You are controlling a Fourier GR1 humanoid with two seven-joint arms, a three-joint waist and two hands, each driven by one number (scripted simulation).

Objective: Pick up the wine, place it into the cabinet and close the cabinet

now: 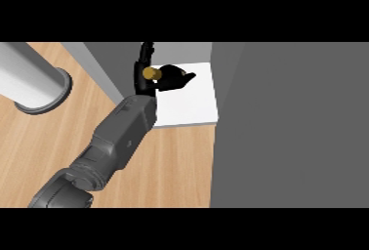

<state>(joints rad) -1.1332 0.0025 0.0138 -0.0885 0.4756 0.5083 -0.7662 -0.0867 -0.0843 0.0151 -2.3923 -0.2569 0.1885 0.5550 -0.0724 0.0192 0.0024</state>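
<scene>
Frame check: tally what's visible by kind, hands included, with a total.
Hand: 1, curled round the wine
Wine: 1, only its gold top shows
Cabinet: 1, white shelf showing
Door: 1, grey, at the right
Cylinder: 1, grey, at upper left on the counter
Counter: 1
Total: 6

Black hand [167,80], gold-topped wine [151,73], white cabinet shelf [191,105]

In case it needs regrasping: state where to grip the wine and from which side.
The wine stands upright on the white shelf, only its gold cap showing. Grip the neck just below, from the cabinet's open front, as the left hand does now.
</scene>
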